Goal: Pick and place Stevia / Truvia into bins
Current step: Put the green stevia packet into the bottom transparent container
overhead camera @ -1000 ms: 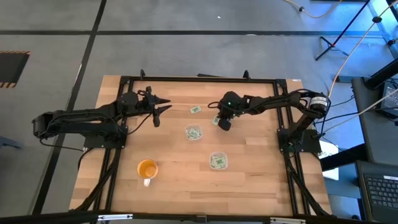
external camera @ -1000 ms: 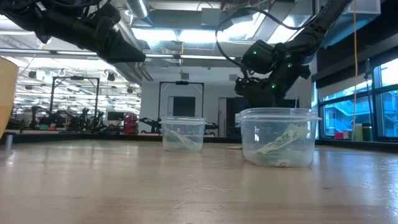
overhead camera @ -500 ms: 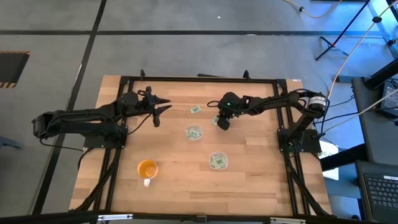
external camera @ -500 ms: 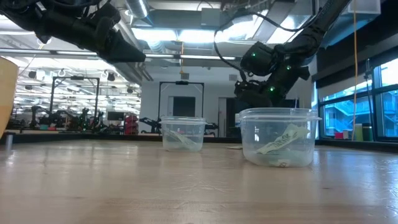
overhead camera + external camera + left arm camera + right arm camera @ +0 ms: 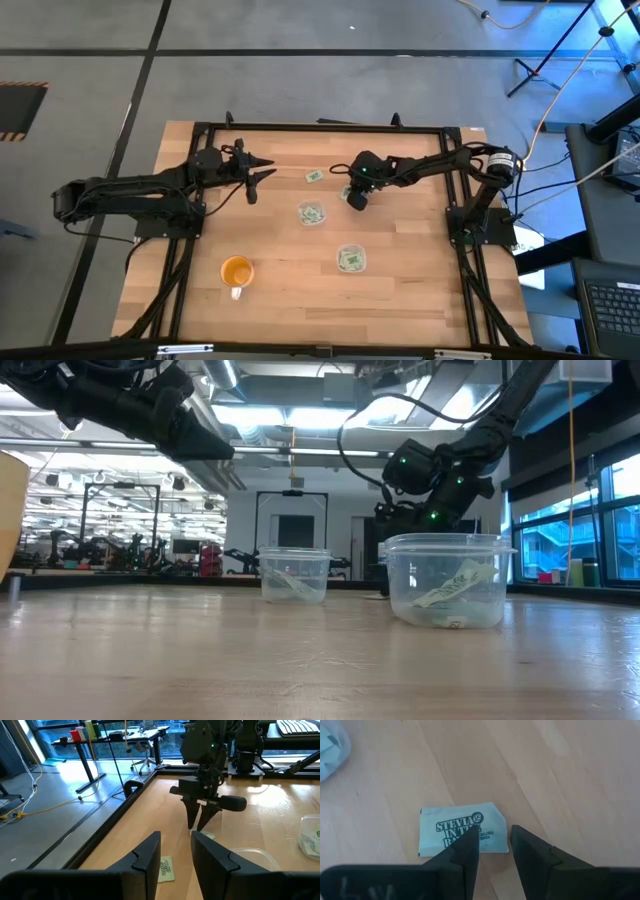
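Observation:
A pale green Stevia packet (image 5: 462, 830) lies flat on the wooden table, right under my right gripper (image 5: 492, 840). That gripper is open and slants down over the packet's one end; in the left wrist view its fingertips (image 5: 198, 824) stand just off the wood. A second packet (image 5: 314, 176) lies flat to the left of it. Two clear bins (image 5: 311, 213) (image 5: 351, 259) hold several packets each. My left gripper (image 5: 262, 172) hangs open above the table's far left part, over nothing.
An orange cup (image 5: 236, 271) stands near the table's front left. The black frame rails (image 5: 320, 126) run along the table's edges. Bare wood lies between the bins and the near edge.
My right gripper has sunk toward the table and the packet beneath it, shifting slightly toward the table's left. The packets and bins have not moved.

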Action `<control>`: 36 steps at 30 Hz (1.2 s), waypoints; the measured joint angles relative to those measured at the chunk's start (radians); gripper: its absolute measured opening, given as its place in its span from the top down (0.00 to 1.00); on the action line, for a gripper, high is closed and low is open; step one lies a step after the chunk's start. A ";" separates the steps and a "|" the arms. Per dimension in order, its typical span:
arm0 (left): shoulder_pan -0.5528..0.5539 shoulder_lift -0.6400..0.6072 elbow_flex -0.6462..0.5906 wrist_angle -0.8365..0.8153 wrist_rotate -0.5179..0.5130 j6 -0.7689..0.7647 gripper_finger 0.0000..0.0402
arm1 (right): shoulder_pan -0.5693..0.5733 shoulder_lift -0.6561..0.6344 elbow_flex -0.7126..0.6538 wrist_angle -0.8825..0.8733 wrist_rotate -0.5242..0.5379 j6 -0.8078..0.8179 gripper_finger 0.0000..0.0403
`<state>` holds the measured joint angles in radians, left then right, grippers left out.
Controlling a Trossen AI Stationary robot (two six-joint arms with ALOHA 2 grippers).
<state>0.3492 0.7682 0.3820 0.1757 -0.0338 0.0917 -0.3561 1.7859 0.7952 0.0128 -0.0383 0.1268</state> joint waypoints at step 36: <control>0.000 0.000 -0.001 -0.023 0.000 0.000 0.74 | 0.000 0.002 -0.004 0.023 -0.008 -0.031 0.99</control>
<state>0.3491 0.7685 0.3813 0.1528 -0.0338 0.0914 -0.3561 1.7878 0.7912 0.0360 -0.0465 0.0957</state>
